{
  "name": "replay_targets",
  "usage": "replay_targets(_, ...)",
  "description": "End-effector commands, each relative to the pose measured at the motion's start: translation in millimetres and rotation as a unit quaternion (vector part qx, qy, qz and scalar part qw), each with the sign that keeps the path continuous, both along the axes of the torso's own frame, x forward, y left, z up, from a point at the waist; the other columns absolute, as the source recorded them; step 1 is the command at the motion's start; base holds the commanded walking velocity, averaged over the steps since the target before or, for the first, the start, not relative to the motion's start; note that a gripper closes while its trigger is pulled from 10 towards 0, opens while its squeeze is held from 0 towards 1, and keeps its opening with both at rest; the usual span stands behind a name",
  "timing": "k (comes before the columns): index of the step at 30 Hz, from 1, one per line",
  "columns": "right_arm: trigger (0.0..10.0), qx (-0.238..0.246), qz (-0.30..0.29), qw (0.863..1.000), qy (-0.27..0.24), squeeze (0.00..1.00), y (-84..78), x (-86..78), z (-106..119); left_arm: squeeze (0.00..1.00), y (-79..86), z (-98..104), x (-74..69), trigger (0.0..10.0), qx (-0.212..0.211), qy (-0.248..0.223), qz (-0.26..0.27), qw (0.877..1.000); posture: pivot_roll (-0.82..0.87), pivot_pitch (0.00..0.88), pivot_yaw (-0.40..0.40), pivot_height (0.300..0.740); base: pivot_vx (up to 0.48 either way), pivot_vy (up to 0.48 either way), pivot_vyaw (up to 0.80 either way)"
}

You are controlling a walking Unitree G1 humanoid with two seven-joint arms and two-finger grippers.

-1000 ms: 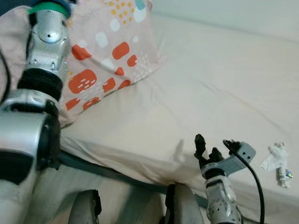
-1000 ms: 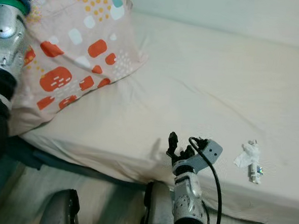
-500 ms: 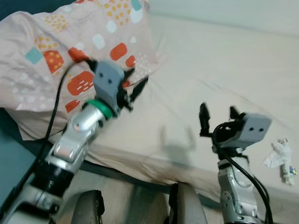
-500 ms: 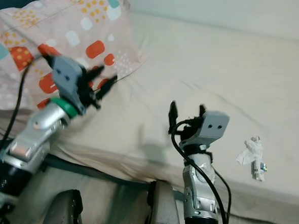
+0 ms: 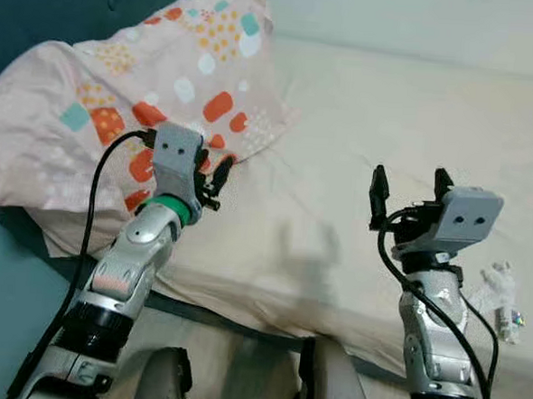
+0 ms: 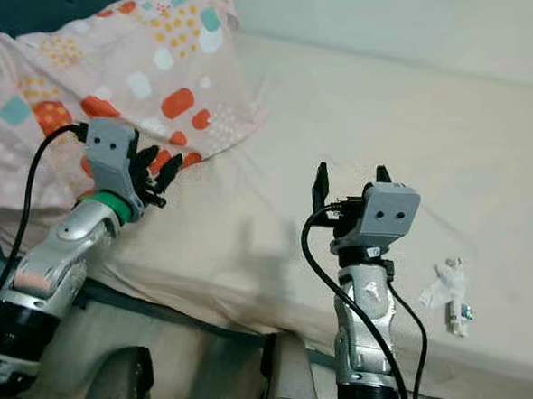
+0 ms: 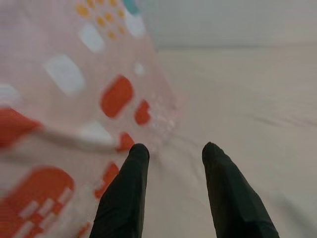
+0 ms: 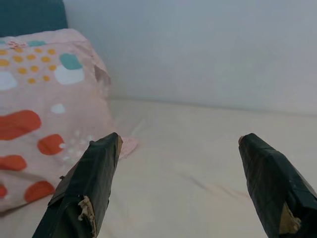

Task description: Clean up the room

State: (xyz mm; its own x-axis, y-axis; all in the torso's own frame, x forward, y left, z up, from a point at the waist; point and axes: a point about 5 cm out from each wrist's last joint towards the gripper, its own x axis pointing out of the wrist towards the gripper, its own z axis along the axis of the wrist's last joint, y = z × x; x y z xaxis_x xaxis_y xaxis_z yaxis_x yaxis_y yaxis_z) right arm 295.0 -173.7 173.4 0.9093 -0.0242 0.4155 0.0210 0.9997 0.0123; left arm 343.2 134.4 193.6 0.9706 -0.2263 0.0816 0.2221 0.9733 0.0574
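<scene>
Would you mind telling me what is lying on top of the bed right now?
On the bed lie a patterned pillow at its head and a crumpled white scrap with a small item near the front edge. Whatever the pillow covers is hidden.

Soft even light; faint arm shadows; left wrist view blurred.

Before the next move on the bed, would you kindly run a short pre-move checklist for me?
1. Right gripper open and holding nothing: ok.
2. Left gripper open and holding nothing: ok.
3. Litter located: ok, a crumpled tissue with a small tube lies on the bed near its front edge, to the right gripper's right.
4. Right gripper over the litter: not ok, it hovers to the side.
5. Left gripper apart from the pillow: cannot tell, it is at the pillow's edge.
</scene>
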Motion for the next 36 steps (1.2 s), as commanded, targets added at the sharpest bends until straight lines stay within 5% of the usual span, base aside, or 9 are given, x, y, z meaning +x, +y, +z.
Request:
replay_targets(1, 10.0, 0.002, -0.001, 1.0, 0.009, 0.0, 0.7, -0.7, -4, 0.0, 1.0, -1, 1.2, 10.0, 0.006, 0.008, 0.008, 1.0, -0.03, 0.098, 0.034, 0.675, 0.0, 0.0, 0.0)
replay_targets(18, 10.0, 0.006, -0.007, 0.999, 0.032, 0.0, -2.6, 1.5, -12, 0.0, -13.0, 2, 5.2, 10.0, 0.0, 0.003, 0.008, 1.0, -0.03, 0.088, 0.028, 0.74, 0.0, 0.0, 0.0)
replay_targets(29, 10.0, 0.041, -0.019, 0.997, 0.057, 0.0, -6.7, 6.0, -21, 0.0, -20.2, 0, 3.3, 10.0, -0.006, 0.003, 0.002, 1.0, -0.02, 0.079, 0.023, 0.74, 0.0, 0.0, 0.0)
replay_targets(36, 10.0, 0.056, -0.013, 0.996, 0.064, 0.0, -6.5, 8.0, -25, 0.0, -27.9, -3, 0.1, 10.0, -0.032, 0.019, -0.015, 0.999, -0.02, 0.072, 0.019, 0.74, 0.0, 0.0, -0.78)
